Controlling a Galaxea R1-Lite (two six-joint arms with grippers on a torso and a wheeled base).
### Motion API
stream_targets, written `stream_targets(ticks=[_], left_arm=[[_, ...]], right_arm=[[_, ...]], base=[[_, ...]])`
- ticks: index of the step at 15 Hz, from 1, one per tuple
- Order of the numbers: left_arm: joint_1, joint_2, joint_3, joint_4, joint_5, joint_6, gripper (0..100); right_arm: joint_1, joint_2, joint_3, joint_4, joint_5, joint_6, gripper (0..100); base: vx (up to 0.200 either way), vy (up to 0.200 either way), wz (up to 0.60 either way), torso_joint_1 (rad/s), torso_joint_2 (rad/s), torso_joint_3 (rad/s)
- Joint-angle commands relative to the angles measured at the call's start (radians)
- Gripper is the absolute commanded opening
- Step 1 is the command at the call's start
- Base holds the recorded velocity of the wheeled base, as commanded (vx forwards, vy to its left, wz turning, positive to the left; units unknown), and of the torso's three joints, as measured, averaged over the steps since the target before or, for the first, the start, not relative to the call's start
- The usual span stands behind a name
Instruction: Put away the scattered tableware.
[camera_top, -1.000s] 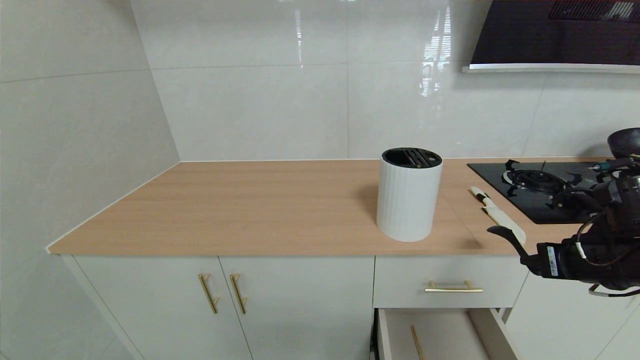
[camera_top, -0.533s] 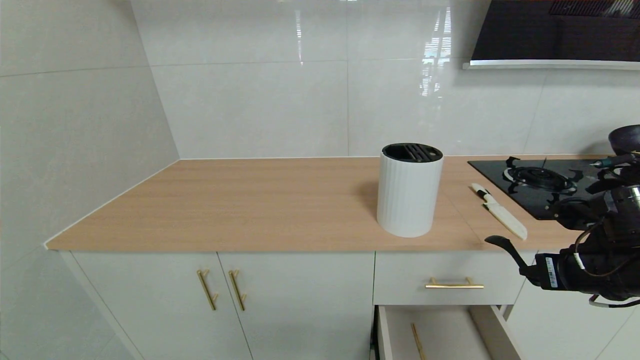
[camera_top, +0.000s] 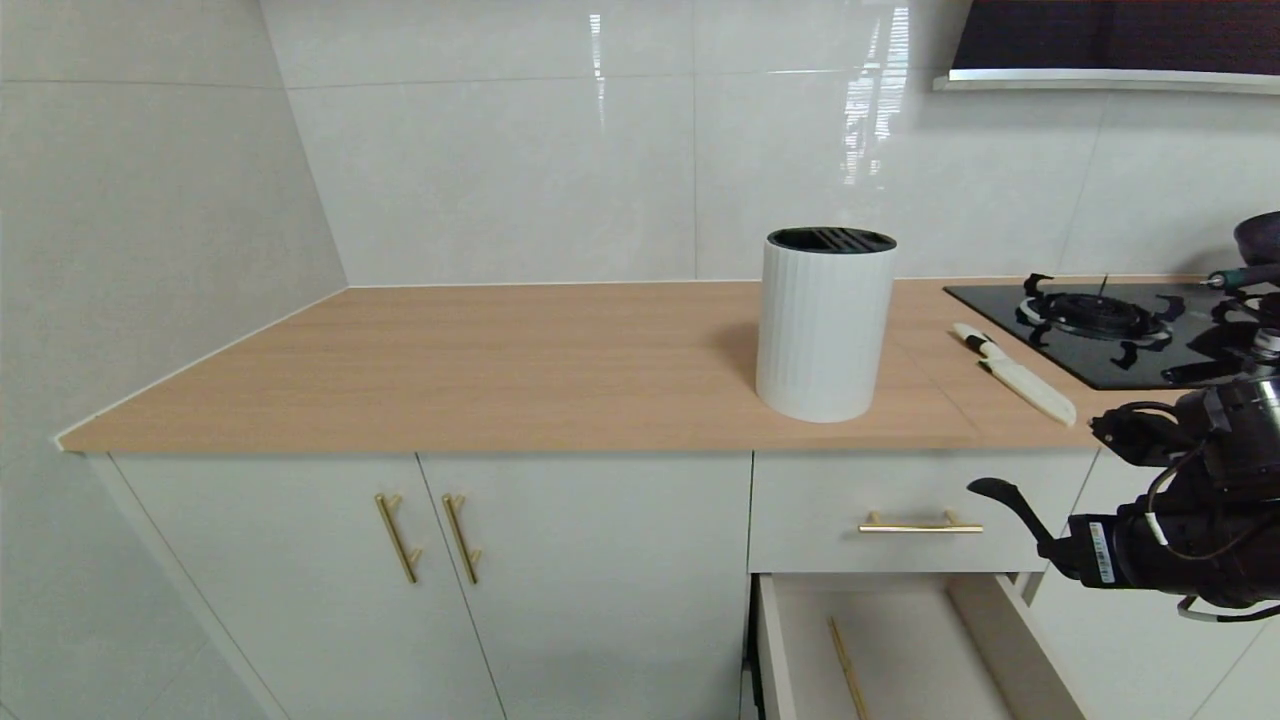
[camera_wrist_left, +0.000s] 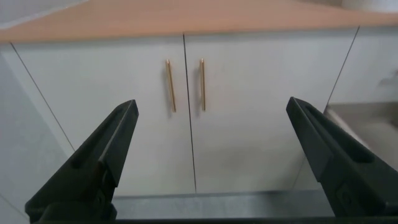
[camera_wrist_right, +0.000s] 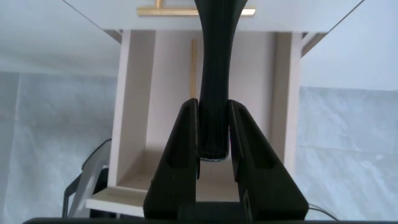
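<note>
Stowing step: the right end effector (camera_wrist_right: 214, 118), clamped on a black utensil (camera_wrist_right: 214, 62), hangs near the open drawer (camera_wrist_right: 161, 124), which calls for lowering and release inside; the left end effector (camera_wrist_left: 211, 106) gapes wide.

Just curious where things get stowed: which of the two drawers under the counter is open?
The lower drawer: it is pulled out, with a thin stick lying inside. The upper drawer directly above it is shut.
</note>
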Motion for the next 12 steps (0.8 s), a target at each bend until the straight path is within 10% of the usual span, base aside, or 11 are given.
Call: stream_targets(ticks=[1,12], left_arm=[[0.000,0.001,0.000,-0.001,0.000,0.000,100],[0.000,0.001,0.000,-0.001,0.000,0.002,100]], right_arm=[[0.000,0.003,0.006,0.000,0.000,-0.012,0],[0.015,0.045,0.015,0.000,0.000,-0.017,0]], base=[[0.000,0.000,0.00,-0.203,0.49,0.281],[0.000,0.000,0.00,-0.167,0.47,0.294]])
